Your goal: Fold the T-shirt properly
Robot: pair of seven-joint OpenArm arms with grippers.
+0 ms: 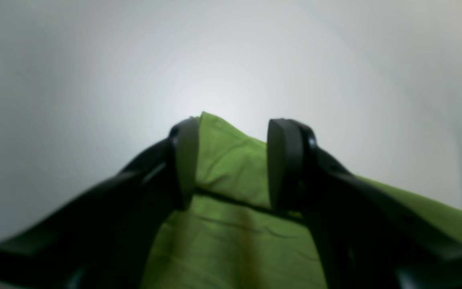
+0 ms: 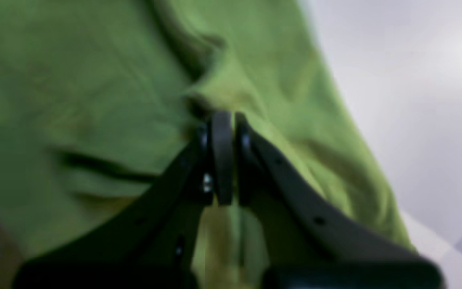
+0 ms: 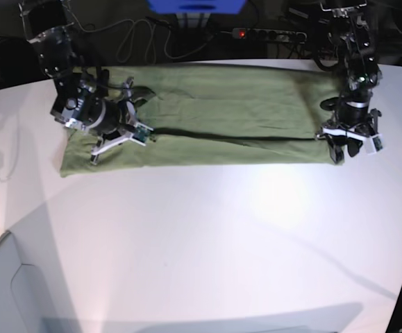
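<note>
Overhead light throws a glare patch on the white bench (image 3: pixel 277 201), while both wrist views are soft, the right one blurred.

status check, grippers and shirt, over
Left gripper open over T-shirt corner. Right gripper shut, empty, over T-shirt. T-shirt long, flat on table. Nothing in the way.
</note>
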